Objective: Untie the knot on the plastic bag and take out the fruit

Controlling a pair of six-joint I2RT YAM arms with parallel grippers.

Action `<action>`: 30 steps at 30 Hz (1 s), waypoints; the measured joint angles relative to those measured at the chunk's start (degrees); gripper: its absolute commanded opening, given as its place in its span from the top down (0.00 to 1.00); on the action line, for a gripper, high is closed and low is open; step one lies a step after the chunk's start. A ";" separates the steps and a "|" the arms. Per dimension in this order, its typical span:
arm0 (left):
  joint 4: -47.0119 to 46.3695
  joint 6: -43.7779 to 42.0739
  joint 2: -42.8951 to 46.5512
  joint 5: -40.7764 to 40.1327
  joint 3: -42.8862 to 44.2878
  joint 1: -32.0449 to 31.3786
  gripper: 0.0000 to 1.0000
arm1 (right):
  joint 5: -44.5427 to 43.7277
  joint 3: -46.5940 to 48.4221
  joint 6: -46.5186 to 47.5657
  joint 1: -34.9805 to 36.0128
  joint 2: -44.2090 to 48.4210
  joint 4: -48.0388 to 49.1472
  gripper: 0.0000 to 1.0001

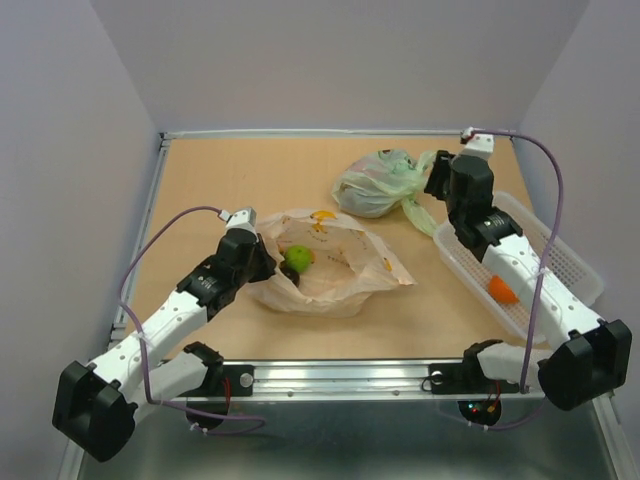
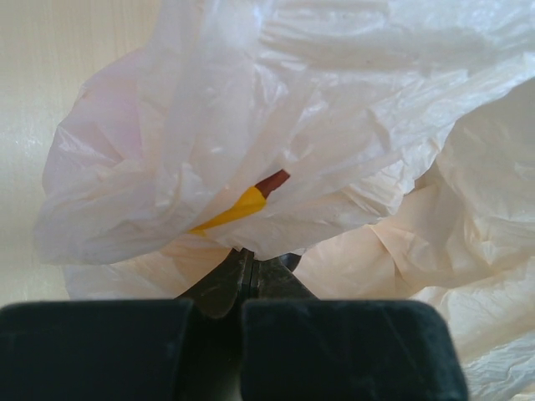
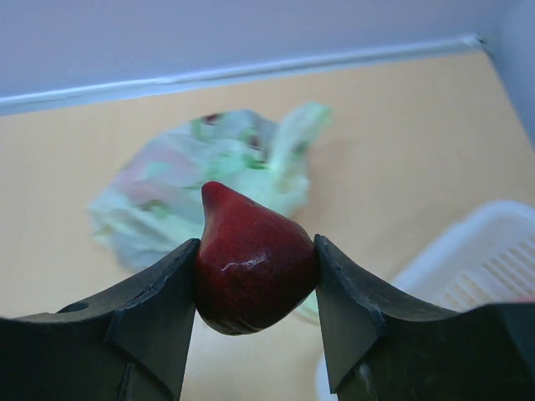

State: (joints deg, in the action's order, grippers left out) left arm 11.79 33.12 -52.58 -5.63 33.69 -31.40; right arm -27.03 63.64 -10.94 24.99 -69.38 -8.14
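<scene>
plastic bag (image 1: 365, 272) — agape (rim in left gripper (image 2: 247, 266))

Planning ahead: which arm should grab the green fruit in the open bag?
Probably right: the left gripper pinches the plastic bag open; the right gripper need only drop its red fruit first.

The plastic bag (image 1: 345, 275) gapes upward, open to a reach from above or the right; the left gripper (image 1: 268, 262) crowds its left rim. The green bag (image 1: 375, 185) narrows the gap beside the basket (image 1: 562, 242).
</scene>
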 measured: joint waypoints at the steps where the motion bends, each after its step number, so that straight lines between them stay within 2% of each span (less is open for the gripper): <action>1: 0.00 0.00 0.15 0.02 0.00 0.00 1.00 | -0.50 -1.86 -0.59 -3.28 0.35 -0.22 0.98; 4: 0.04 -0.02 0.42 0.02 0.00 0.00 1.00 | -1.40 -8.17 -3.87 -12.02 0.70 -2.27 0.86; 6: 0.09 -0.04 0.74 -0.04 0.00 0.00 1.00 | -1.86 -11.28 -5.84 -16.65 0.76 -3.93 0.73; 7: 0.11 -0.13 1.05 -0.15 0.00 0.00 1.00 | -1.90 -12.94 -7.39 -19.04 0.90 -4.85 0.54; 8: 0.13 -0.22 1.27 -0.26 0.00 0.00 1.00 | -1.90 -14.27 -8.28 -20.70 1.01 -5.53 0.40; 9: 0.15 -0.31 1.44 -0.42 0.00 0.00 1.00 | -1.92 -15.56 -9.20 -22.05 1.11 -5.90 0.11; 10: 0.22 -0.44 1.49 -0.55 0.07 0.00 1.00 | -1.97 -16.85 -9.94 -23.06 1.22 -6.36 0.00; 19: 1.36 -2.75 -0.15 -1.42 3.54 0.00 1.00 | 0.61 -19.43 -10.86 -23.89 2.67 -9.38 0.00; 27: 1.31 -4.15 -2.36 -2.05 4.22 0.00 1.00 | 12.81 -14.91 -5.79 -23.34 10.64 -12.04 0.00; 30: 1.62 -4.92 -3.85 -2.89 4.92 0.00 1.00 | 19.87 -11.26 -4.52 -21.64 12.90 -12.44 0.00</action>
State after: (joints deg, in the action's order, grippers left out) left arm 13.41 28.21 -56.42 -8.51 38.61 -31.40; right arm -7.16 52.38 -15.46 3.36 -56.49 -20.58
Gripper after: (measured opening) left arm 0.026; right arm 0.998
